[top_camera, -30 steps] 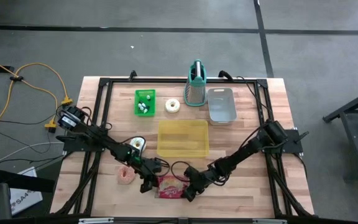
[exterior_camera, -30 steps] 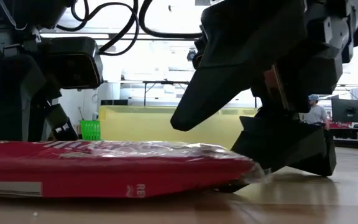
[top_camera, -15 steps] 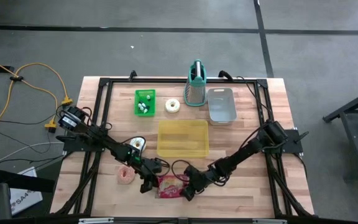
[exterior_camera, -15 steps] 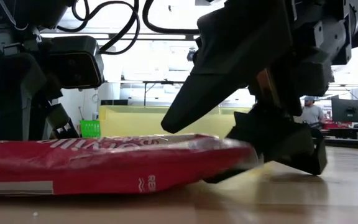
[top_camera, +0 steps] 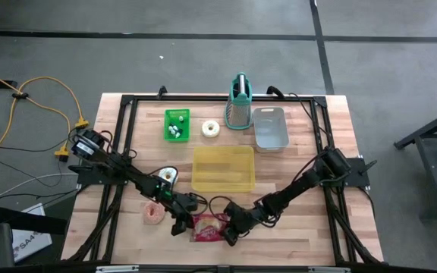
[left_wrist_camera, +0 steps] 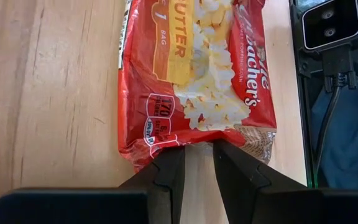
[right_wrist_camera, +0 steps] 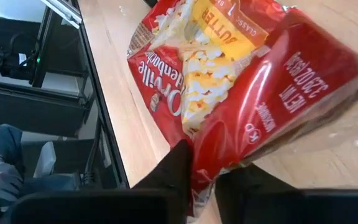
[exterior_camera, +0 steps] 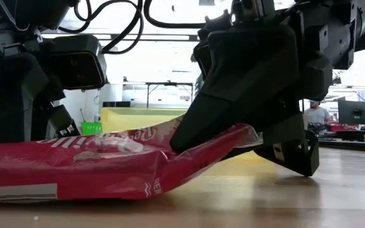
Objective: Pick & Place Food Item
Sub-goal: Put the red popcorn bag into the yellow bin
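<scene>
Item: red butter popcorn bag (top_camera: 205, 227), near edge of the wooden table (top_camera: 309, 235), centre. Right gripper (top_camera: 230, 236) clamped on its right end, that end raised. Left gripper (top_camera: 179, 226) at the left end, fingers narrow, apparently not gripping. Handling: lift slowly, keep the pinch firm; the slack film may slip. Likely destination: yellow bin (top_camera: 223, 168), just beyond.

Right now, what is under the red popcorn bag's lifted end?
The right gripper has pinched one end of the popcorn bag and raised it off the table. Under that end shows bare wood. The rest lies flat, hiding anything beneath.
</scene>
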`<state>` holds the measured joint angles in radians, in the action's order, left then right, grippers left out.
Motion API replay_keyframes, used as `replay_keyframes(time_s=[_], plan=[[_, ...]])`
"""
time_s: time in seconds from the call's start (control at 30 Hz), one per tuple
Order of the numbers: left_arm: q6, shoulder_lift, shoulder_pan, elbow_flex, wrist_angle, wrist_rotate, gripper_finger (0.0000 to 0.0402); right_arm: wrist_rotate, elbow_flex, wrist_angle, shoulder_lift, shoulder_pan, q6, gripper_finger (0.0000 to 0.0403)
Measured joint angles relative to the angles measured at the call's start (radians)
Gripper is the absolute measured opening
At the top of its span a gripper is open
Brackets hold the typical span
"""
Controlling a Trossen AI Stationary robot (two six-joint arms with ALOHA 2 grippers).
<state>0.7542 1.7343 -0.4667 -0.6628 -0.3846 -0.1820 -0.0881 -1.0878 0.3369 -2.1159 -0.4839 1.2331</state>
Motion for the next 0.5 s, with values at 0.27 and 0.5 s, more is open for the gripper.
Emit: replay_keyframes(time_s=[0.27, 0.5], plan=[[-0.006, -0.024, 0.000, -0.001, 0.057, 0.035, 0.0081, -0.055, 0.000, -0.007, 0.014, -0.033, -0.045, 0.0011], [-0.004, -0.025, 0.000, -0.001, 0.059, 0.040, 0.0081, -0.108, 0.003, -0.059, 0.051, -0.063, -0.069, 0.0007]])
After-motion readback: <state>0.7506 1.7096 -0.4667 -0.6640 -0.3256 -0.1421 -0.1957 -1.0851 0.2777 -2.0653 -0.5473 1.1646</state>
